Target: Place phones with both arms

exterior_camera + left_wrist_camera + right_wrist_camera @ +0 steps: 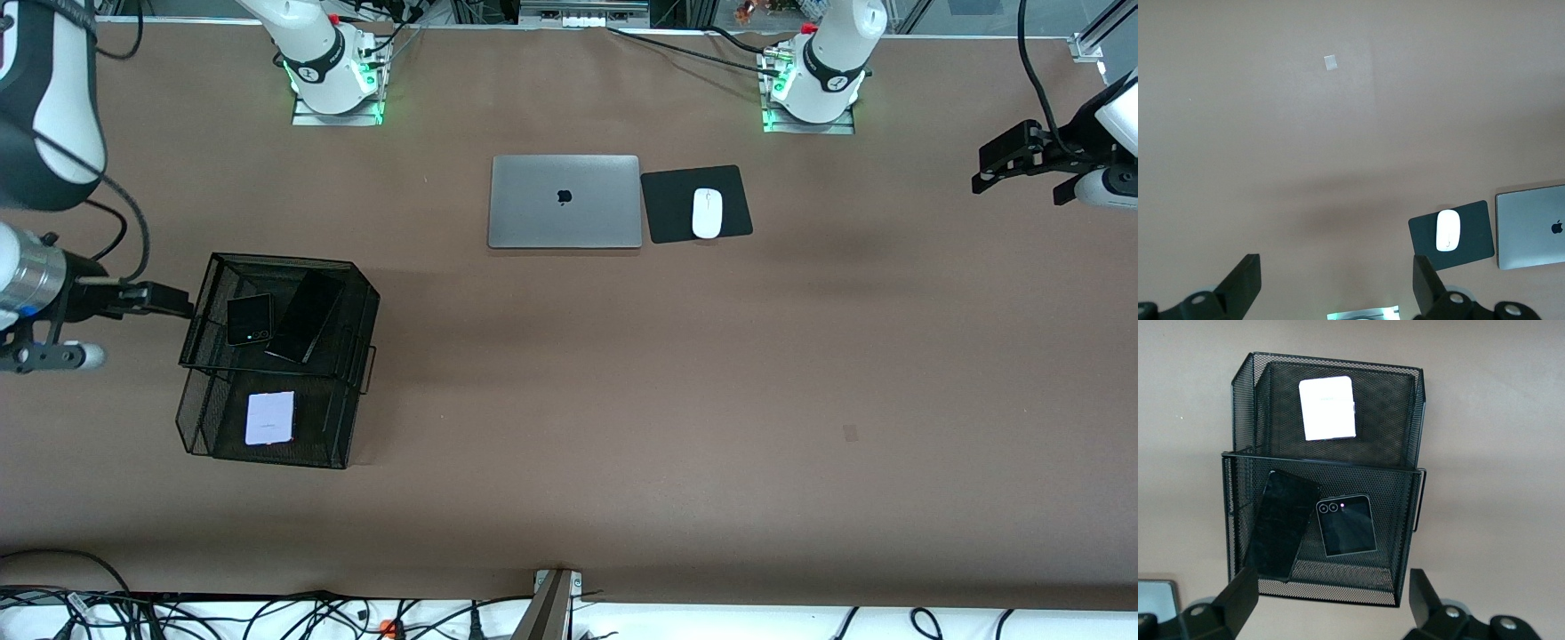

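Phones (305, 316) in mesh rack (200, 302) (three)

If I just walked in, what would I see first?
A black mesh rack toward the right arm's end of the table: its upper tray holds a small black phone and a long black phone, its lower tray a pale phone. Next, the closed grey laptop beside a white mouse on its black pad.

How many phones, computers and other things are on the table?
Phones: 3 (small squarish black phone, long black slab phone, pale lilac-white squarish phone)
Grey laptops: 1
White computer mice: 1
Black mouse pads: 1
Black wire mesh baskets: 1
Total: 7
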### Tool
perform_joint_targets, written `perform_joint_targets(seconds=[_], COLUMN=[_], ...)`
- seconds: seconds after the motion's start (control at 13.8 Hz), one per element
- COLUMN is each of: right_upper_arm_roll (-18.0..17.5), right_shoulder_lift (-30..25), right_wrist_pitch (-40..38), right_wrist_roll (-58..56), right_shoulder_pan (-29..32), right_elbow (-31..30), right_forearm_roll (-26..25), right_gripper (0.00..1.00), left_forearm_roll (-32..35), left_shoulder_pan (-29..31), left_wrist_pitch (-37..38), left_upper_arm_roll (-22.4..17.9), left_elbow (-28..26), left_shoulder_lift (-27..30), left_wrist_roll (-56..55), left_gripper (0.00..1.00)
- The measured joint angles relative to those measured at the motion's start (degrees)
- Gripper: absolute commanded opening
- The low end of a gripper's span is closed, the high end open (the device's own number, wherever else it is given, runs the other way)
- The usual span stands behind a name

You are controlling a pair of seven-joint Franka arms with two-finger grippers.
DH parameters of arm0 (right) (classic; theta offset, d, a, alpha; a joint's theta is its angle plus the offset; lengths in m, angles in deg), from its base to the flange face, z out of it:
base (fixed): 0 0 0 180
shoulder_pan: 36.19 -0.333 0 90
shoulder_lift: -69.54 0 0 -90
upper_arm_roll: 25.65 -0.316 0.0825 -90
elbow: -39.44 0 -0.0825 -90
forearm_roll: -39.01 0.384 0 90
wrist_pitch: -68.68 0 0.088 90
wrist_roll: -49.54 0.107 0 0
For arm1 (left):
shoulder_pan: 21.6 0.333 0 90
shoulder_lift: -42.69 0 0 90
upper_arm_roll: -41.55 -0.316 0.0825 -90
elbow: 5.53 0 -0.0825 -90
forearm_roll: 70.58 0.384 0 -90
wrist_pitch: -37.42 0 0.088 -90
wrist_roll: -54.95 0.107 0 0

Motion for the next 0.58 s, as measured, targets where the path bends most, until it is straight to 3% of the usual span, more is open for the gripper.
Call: perform_joint_targets(seconds=[0.22, 0.58], right_upper_arm_roll=[-1.79, -2.52], right_shoulder_lift=[-4.43, -2.39], right_wrist_pitch=[3.72, -1.93], right_wrist_roll=[5.94, 8.29], right_shoulder_pan=[0.39, 0.48], right_elbow=[-6.42, -0.14], right_forearm_roll=[-0.03, -0.03], right_gripper=[1.0, 1.0], left_forearm_roll=[0.0, 0.0], left_shoulder_pan=[0.0, 0.01], left_wrist_pitch=[0.0, 0.0], left_upper_arm_roll=[0.0, -0.02], left_elbow=[0.0, 0.0], left_shoulder_lift=[0.0, 0.0], left_wrist_roll=[0.0, 0.0], left_gripper=[1.0, 1.0])
